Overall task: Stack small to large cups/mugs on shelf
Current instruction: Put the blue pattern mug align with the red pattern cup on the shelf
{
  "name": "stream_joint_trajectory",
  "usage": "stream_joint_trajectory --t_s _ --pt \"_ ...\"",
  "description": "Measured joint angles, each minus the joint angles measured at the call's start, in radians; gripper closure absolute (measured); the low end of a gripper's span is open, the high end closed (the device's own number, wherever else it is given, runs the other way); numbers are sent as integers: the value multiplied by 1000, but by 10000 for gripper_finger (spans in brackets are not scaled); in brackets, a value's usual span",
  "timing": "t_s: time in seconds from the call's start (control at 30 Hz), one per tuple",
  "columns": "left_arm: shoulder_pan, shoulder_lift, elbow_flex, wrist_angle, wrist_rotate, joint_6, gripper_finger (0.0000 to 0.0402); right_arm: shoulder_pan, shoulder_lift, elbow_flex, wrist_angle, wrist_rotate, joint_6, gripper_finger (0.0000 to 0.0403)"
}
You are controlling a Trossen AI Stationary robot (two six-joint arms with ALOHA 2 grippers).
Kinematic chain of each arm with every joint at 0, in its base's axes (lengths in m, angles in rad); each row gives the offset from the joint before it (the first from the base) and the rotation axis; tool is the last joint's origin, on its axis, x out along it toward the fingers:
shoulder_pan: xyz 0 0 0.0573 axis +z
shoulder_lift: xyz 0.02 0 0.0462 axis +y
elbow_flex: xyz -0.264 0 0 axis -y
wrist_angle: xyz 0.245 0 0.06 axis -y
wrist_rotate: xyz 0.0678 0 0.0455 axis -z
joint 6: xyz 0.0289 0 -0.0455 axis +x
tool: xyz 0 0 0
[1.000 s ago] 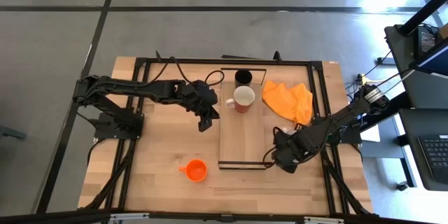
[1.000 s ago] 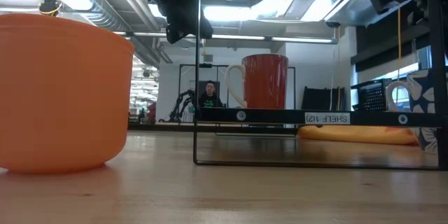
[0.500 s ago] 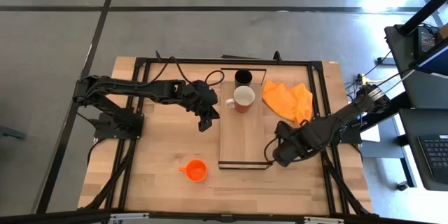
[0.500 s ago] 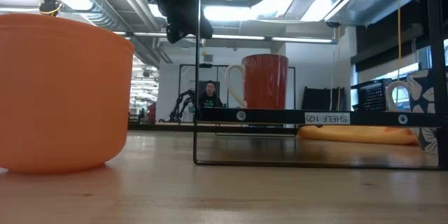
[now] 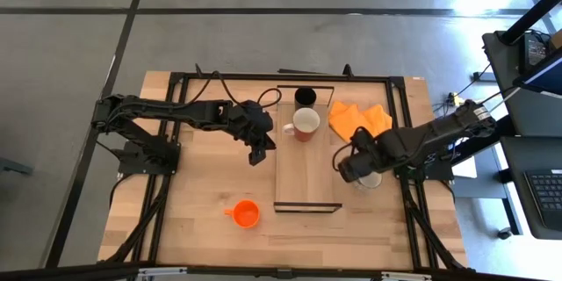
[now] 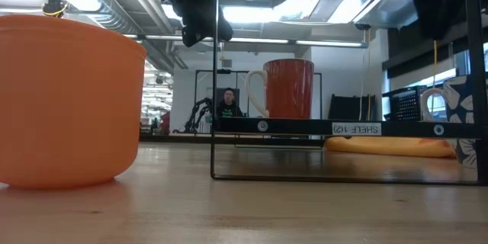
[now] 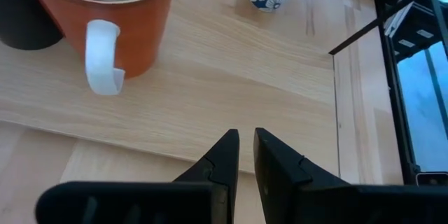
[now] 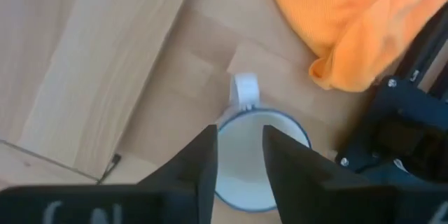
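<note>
My right gripper (image 8: 236, 155) above the white blue-rimmed mug (image 8: 260, 155), fingers parted over its rim, beside the long light-wood shelf (image 5: 306, 169), left gripper (image 7: 245, 152) nearly closed, holding nothing

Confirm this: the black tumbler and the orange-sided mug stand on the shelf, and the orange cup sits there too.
Not quite. The black tumbler and orange-sided mug stand on the shelf, but the orange cup sits on the tabletop left of it, as the high view shows.
</note>
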Motion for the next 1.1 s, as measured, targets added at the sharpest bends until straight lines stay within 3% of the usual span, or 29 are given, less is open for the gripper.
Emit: stream_joint_trajectory --t_s 0.4,0.63,1.1 --pt "0 0 0 -9 3 -1 363 -88 0 -134 55 -73 -129 219" --pt "0 0 0 -11 3 -1 363 -88 0 -205 136 -110 -128 217" --pt "0 0 0 -11 -2 -1 363 -88 1 -209 186 -92 -157 217"
